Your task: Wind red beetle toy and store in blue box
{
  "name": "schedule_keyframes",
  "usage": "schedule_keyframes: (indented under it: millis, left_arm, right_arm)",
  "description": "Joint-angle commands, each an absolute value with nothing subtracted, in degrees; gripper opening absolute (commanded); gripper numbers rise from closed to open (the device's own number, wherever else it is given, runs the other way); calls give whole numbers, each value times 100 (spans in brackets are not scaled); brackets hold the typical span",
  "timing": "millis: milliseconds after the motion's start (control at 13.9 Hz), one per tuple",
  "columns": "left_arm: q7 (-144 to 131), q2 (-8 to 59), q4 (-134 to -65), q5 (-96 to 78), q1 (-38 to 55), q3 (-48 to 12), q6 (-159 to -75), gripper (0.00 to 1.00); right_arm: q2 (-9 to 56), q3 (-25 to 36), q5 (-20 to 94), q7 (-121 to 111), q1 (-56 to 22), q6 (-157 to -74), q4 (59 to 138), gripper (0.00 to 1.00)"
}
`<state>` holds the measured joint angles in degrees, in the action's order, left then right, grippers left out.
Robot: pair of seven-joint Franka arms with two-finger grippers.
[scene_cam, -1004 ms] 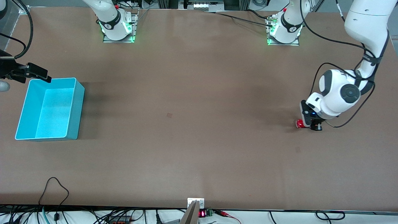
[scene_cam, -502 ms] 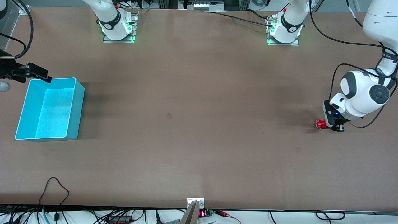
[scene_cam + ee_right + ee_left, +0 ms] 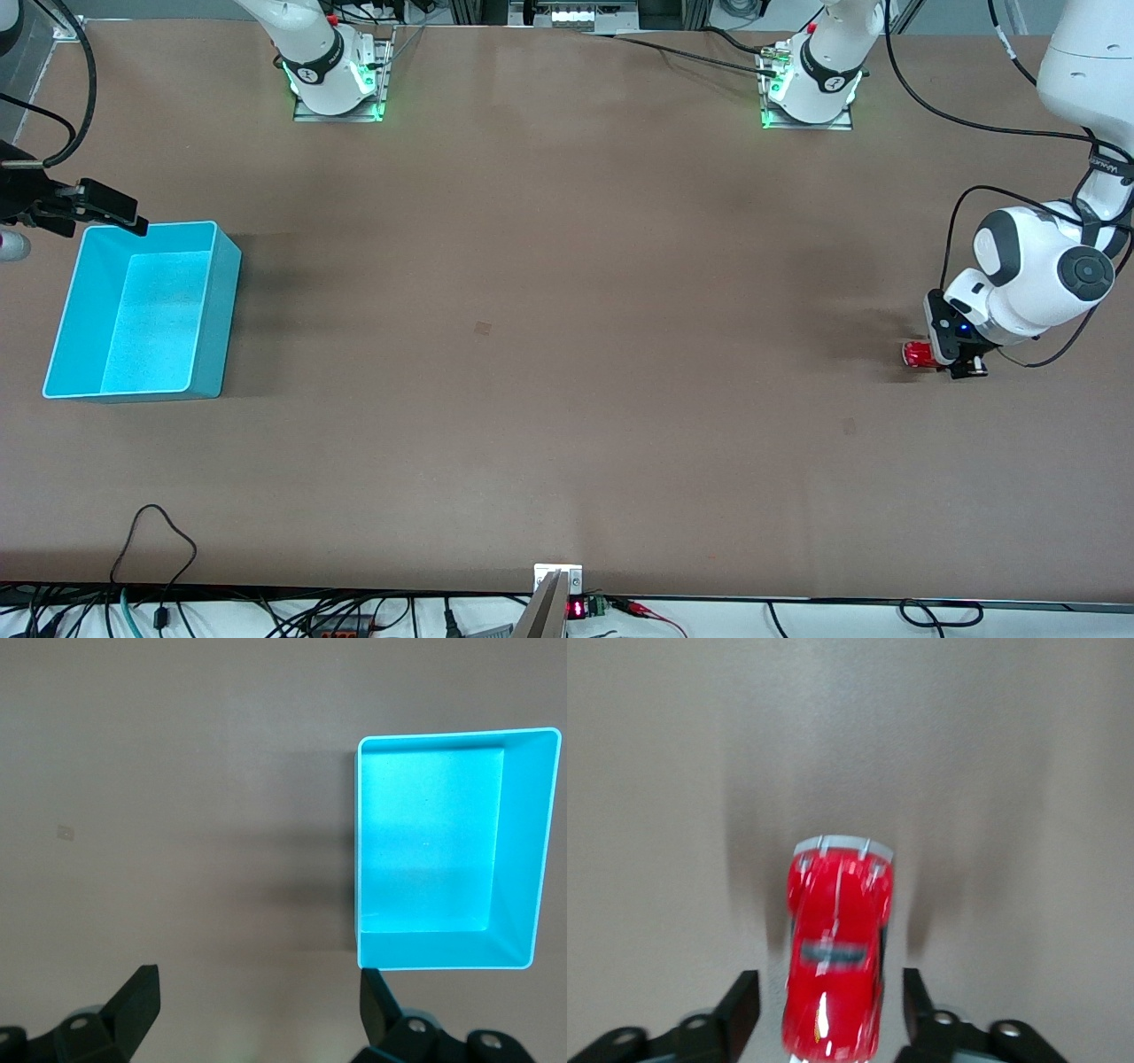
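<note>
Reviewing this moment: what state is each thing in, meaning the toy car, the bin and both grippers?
red beetle toy: upright on the table at the left arm's end, between the left gripper's fingers, a gap showing on each side.
blue box: upright, open-topped, empty, at the right arm's end.
left gripper: low at the table, open around the toy.
right gripper: open, holding nothing, waiting above the table beside the box.

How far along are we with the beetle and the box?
Nothing stored: the blue box sits empty at the right arm's end, the open right gripper waiting above its rim. In hand: the open left gripper straddles the red beetle toy on the table. Left: storing.
</note>
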<state>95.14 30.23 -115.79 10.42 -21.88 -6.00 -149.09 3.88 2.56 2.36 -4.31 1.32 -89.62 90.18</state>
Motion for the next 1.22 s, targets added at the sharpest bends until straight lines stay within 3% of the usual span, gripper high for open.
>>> schedule_keyframes:
  millis: [0, 287, 789, 1148]
  left_arm:
    - [9598, 2743, -11470, 1125, -2233, -694, -14547, 100]
    - [9283, 2128, -11321, 1116, -2188, -1010, -13486, 100]
    - [8070, 2030, -9600, 1160, -1891, -1556, -10533, 100]
    - [6998, 1987, -8580, 1169, -1478, -1573, -9257, 100]
  right_arm:
    - [369, 237, 246, -387, 132, -8965, 8982, 100]
    - [369, 237, 246, -387, 132, -8965, 8982, 100]
    - [369, 237, 255, -396, 132, -8965, 8982, 100]
    - [378, 237, 255, -387, 141, -8965, 8982, 100]
